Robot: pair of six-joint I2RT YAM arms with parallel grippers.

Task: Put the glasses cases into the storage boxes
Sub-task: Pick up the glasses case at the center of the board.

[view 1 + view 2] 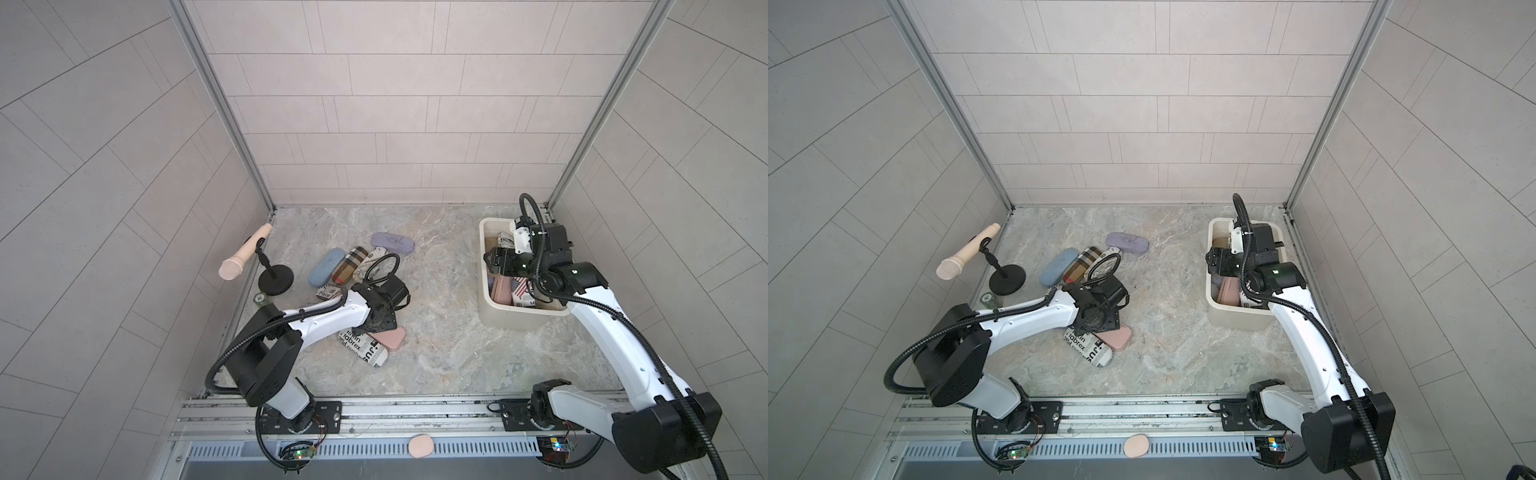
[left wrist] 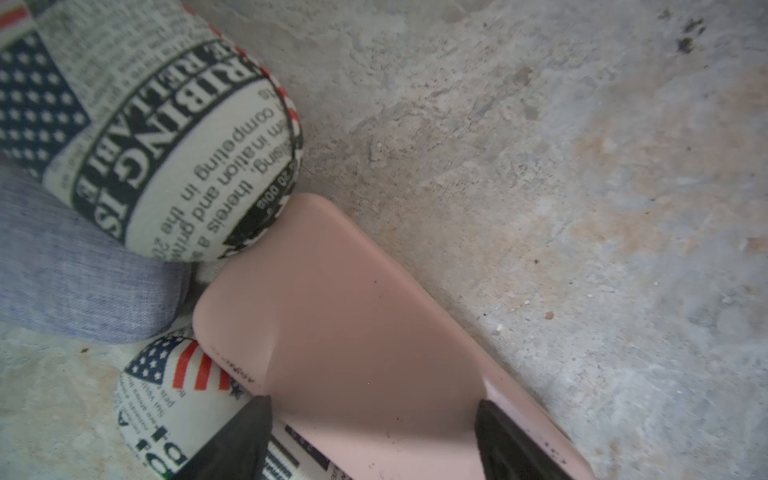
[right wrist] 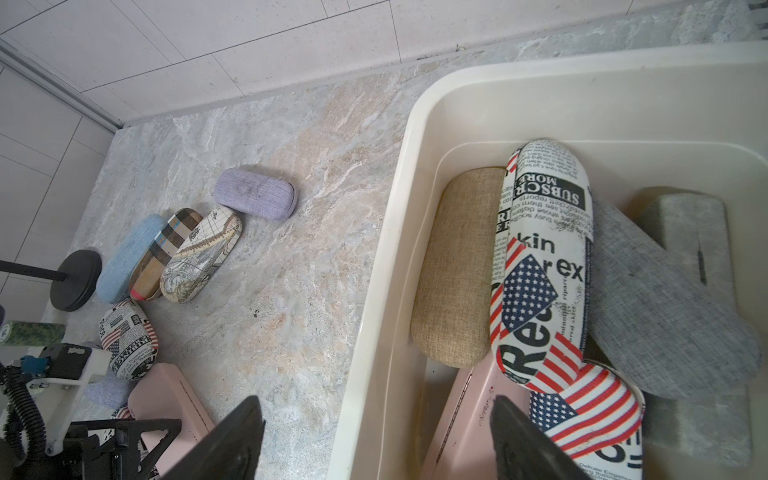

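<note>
Both my grippers gape: left gripper (image 2: 374, 401) over the smooth pale-pink hard case (image 2: 332, 291), right gripper (image 3: 376, 401) empty above the cream-white plastic tub (image 1: 519, 318), two o'clock.

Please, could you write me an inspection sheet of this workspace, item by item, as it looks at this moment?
surface: marbled tabletop, a few dark specks.
job's things: cream tub holds tan case, flag-print case, grey case and more; lilac case, blue case, plaid case and pink case lie outside it.
clutter: microphone on black stand; green roll; pink oval pad on front rail.
grippers: left gripper jaws open over the pink case; right gripper jaws open, empty, above the tub's rim.
cables: black hose along each arm, none seen caught.
surroundings: tiled walls, aluminium posts.
</note>
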